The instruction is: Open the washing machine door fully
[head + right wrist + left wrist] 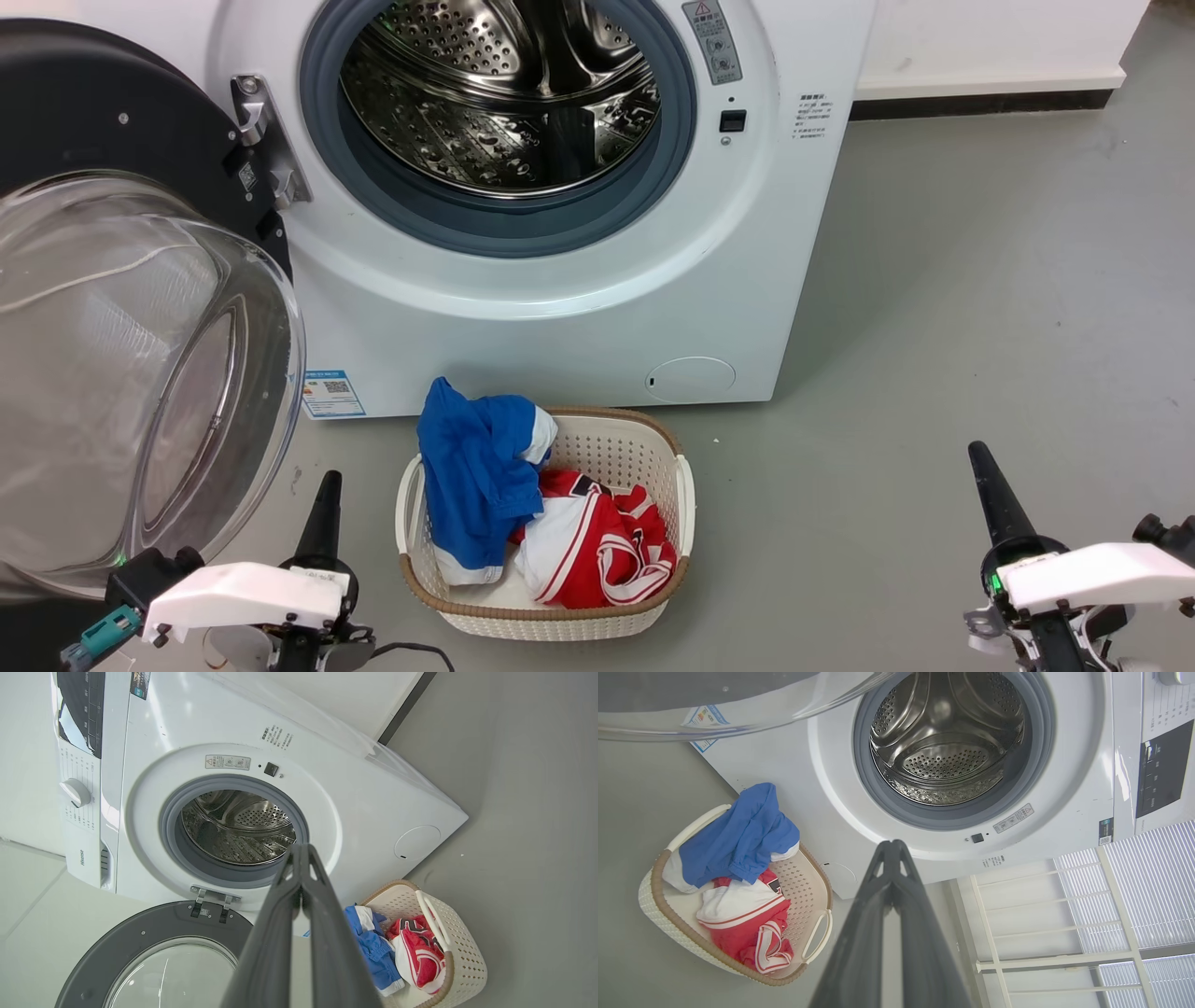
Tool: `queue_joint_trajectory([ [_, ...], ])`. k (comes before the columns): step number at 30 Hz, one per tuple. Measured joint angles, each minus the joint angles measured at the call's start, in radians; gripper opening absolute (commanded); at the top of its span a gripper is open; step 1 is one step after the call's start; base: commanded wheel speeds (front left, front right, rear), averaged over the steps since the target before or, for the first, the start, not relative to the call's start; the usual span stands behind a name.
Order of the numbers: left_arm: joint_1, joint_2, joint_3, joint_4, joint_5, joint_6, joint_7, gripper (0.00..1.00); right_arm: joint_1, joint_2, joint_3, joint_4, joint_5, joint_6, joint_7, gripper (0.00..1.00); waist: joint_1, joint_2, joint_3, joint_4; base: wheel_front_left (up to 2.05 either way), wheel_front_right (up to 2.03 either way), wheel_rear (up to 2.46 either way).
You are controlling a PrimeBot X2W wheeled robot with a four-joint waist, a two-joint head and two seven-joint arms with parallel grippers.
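Washing machine door (121, 355): swung wide out from the left side of the washing machine (560, 317), hanging on the hinge (266, 140) at the left of the machine's opening. Its inner face and bulging glass bowl are turned toward the robot.
Left gripper (329, 490): in front of the machine's lower left corner, near the door's glass bowl and seemingly clear of it. Its fingers are pressed together and hold nothing.
Drum (504, 93): fully uncovered at the machine's middle, with no laundry seen inside.
Laundry basket (686, 485): on the floor directly in front of the machine, holding blue and red garments.
Right gripper (978, 457): out in front of the machine and past its right edge, well apart from the door. Its fingers are pressed together and empty.
Progress: the door looks at or close to full swing; whether the hinge has travel left I cannot tell.
Doing it well: if travel remains, use the left gripper's closed fingers as a blunt pusher on the black rim far from the hinge, not on the glass. Follow the door's arc slowly toward the machine's left and stop when the hinge resists.
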Motion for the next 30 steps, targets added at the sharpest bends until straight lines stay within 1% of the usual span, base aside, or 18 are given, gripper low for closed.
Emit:
queue_joint_trajectory([
  [30,-0.007,-0.030,0.049,-0.009,-0.245,-0.038,0.067,0.00,-0.020,0.003,-0.029,0.010,0.284,0.000,0.044,0.00,0.0000,0.0000,-0.008,0.020,0.00,0.00,0.00],
])
